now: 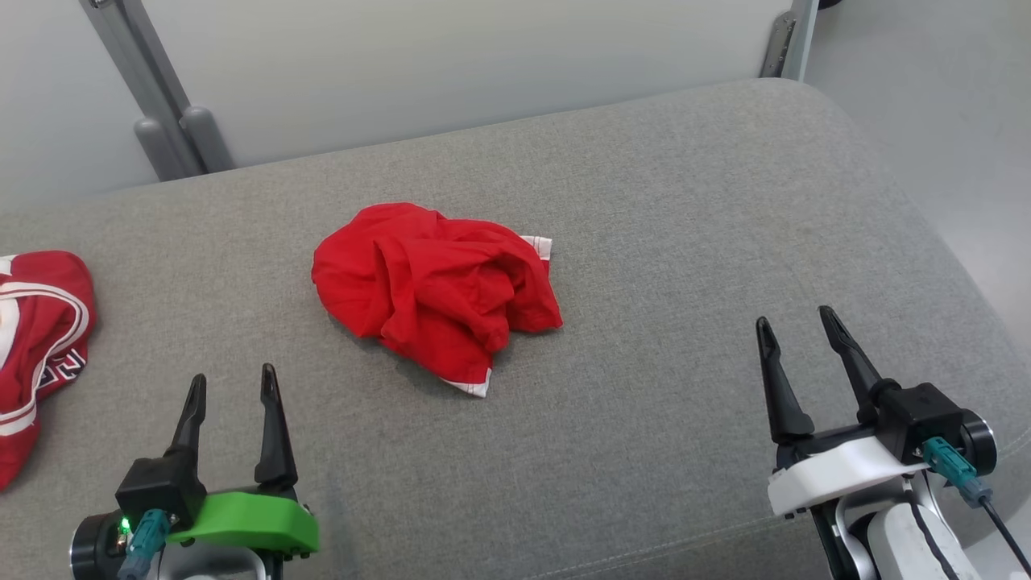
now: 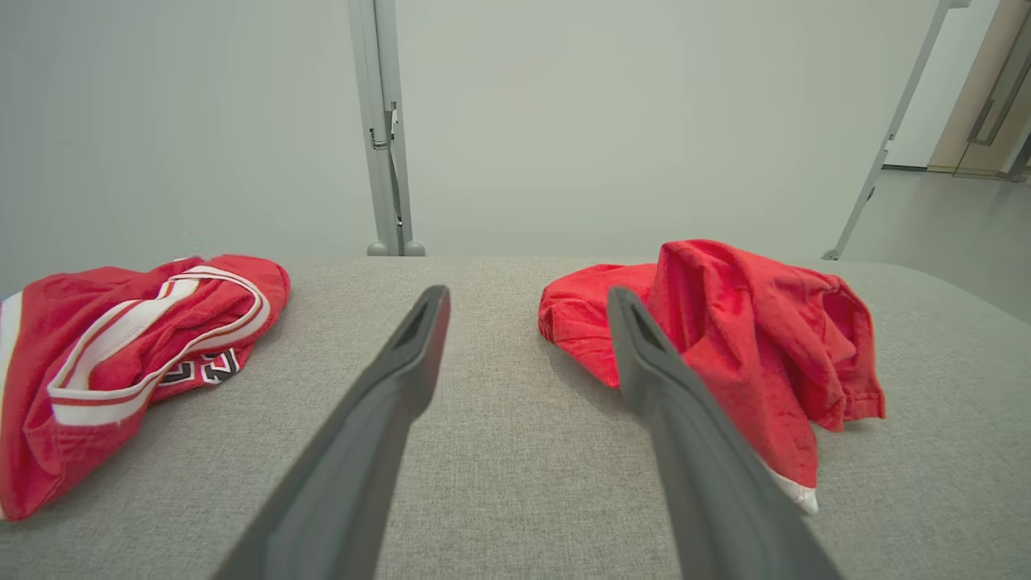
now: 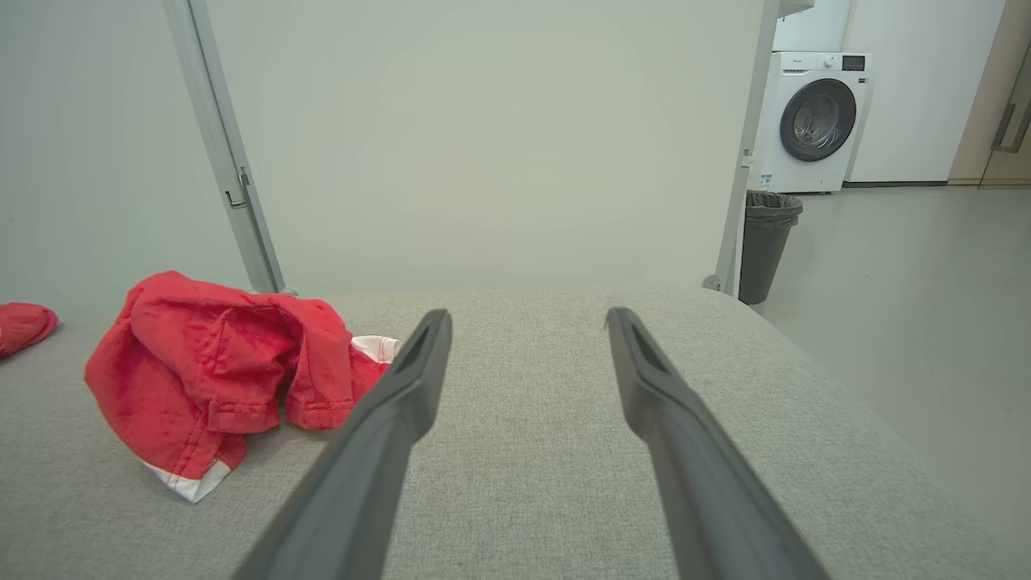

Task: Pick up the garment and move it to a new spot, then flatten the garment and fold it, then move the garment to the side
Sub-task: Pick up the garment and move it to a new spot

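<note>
In the head view, the left gripper (image 1: pixel 233 374) sits at the lower left of the frame and the right gripper (image 1: pixel 795 316) at the lower right. Both have their 2 dark fingers spread apart with nothing between them, hanging over the grey cushion (image 1: pixel 685 242). The red garment (image 1: pixel 435 294) lies crumpled at the middle of the frame, with white trim showing at its lower edge and its upper right. It is well apart from both grippers. A striped garment (image 1: pixel 36 338), red with white bands, lies at the left edge.

In the left wrist view, the left gripper (image 2: pixel 527 292) rises from the bottom edge, jaws released and bare. The red garment (image 2: pixel 749 338) is heaped at centre right, partly behind the right-hand finger. The striped garment (image 2: pixel 121 362) lies at the left, and a metal post (image 2: pixel 385 121) stands at the top centre.

In the right wrist view, the right gripper (image 3: pixel 523 314) is likewise spread and grasps nothing. The red garment (image 3: pixel 217 362) lies at the left of the frame, just beside the left-hand finger. A washing machine (image 3: pixel 813 121) and a bin (image 3: pixel 765 242) stand at the upper right.
</note>
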Controlling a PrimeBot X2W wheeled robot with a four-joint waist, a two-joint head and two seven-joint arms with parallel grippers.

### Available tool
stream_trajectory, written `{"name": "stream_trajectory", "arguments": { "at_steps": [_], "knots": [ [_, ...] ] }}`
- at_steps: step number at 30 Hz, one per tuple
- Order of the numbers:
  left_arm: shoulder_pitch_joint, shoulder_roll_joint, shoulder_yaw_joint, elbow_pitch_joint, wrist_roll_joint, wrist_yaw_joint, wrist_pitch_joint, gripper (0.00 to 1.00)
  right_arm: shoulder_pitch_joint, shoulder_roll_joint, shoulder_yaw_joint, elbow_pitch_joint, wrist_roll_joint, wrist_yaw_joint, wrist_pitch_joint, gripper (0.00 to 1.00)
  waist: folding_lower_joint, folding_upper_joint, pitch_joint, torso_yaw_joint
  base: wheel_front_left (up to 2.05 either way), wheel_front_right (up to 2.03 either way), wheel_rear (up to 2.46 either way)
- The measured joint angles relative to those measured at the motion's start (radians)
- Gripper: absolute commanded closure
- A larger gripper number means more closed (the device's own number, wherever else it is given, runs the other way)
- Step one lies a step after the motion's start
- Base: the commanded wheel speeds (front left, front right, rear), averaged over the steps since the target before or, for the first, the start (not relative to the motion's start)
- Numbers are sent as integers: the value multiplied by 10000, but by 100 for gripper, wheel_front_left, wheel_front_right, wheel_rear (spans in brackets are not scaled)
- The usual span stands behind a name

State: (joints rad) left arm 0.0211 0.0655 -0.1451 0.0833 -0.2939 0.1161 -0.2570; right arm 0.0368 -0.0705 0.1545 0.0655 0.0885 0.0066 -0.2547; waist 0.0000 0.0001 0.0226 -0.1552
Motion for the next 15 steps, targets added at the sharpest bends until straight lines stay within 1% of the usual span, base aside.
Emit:
{"name": "stream_trajectory", "arguments": {
  "at_steps": [15],
  "knots": [
    [557,0,242,-587,173,0,0,0,155,2,-21,-81,-2,4,0,0,0,0,43,53,0,0,0]
  ]
}}
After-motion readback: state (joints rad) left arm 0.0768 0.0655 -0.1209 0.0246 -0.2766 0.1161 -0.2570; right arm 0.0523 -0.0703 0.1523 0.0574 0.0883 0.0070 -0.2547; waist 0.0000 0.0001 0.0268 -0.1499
